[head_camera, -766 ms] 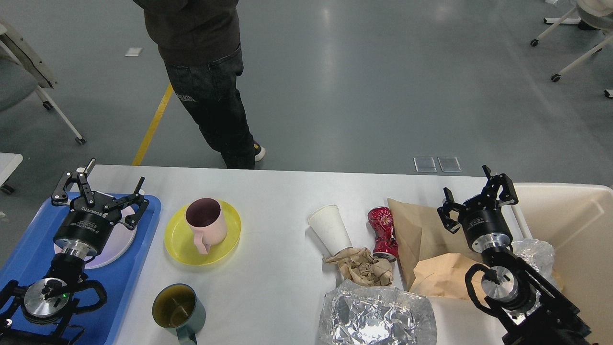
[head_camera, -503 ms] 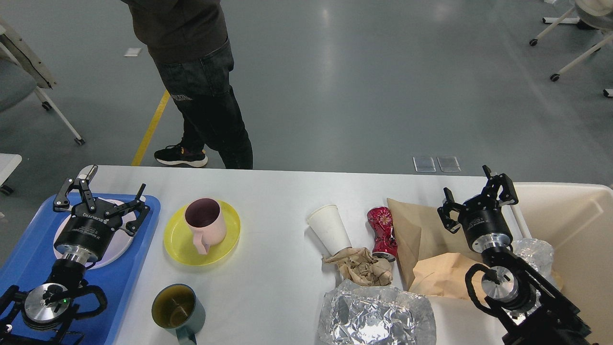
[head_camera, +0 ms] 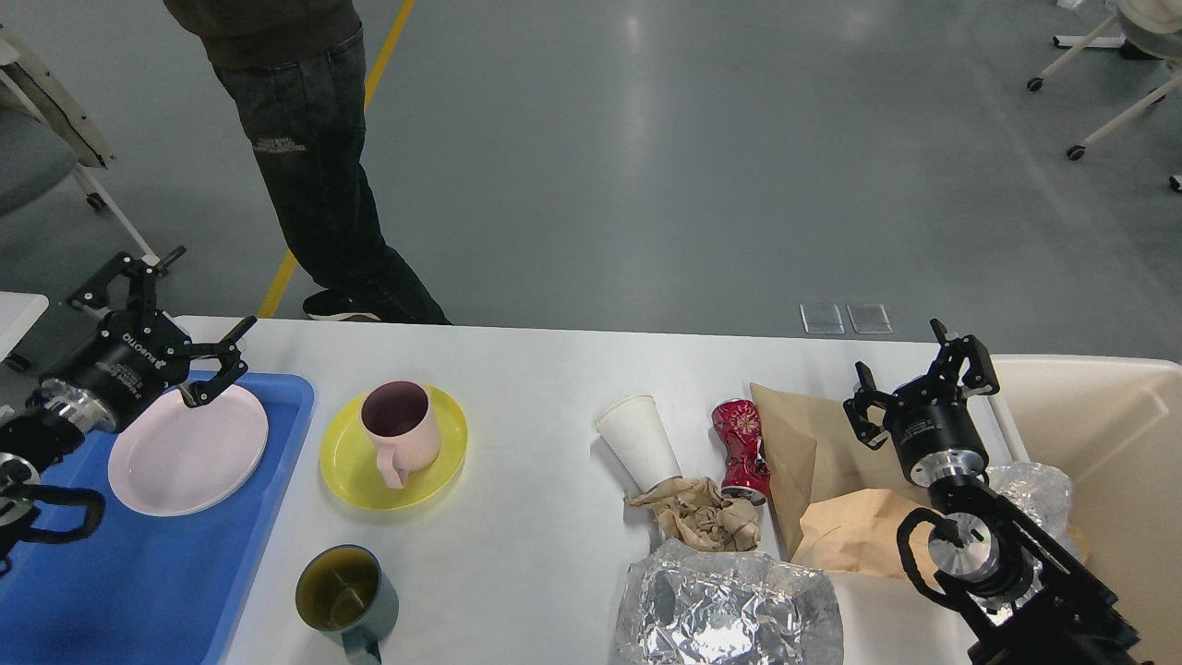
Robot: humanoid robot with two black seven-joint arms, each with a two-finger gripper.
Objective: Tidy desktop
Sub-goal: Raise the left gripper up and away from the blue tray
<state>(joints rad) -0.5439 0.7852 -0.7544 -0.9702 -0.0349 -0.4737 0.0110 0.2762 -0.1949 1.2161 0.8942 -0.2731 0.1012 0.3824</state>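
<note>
The white desktop (head_camera: 536, 369) spans the view. A pink plate (head_camera: 187, 449) lies on the blue tray (head_camera: 157, 573) at the left. My left gripper (head_camera: 189, 309) is open and empty, raised above the tray's far left corner. A pink mug (head_camera: 399, 426) stands on a yellow plate (head_camera: 392, 489). A dark green mug (head_camera: 343, 592) stands near the front edge. A white paper cup (head_camera: 637, 441), a crushed red can (head_camera: 740, 442), crumpled brown paper (head_camera: 700, 514), foil (head_camera: 729, 605) and brown paper bags (head_camera: 813, 453) lie right of centre. My right gripper (head_camera: 914, 377) is open and empty above the bags.
A beige bin (head_camera: 1108, 443) stands at the right end, with clear plastic wrap (head_camera: 1034, 494) at its near edge. A person (head_camera: 305, 157) in dark clothes stands just beyond the table's far left edge. Chair legs on wheels stand on the floor at both far sides.
</note>
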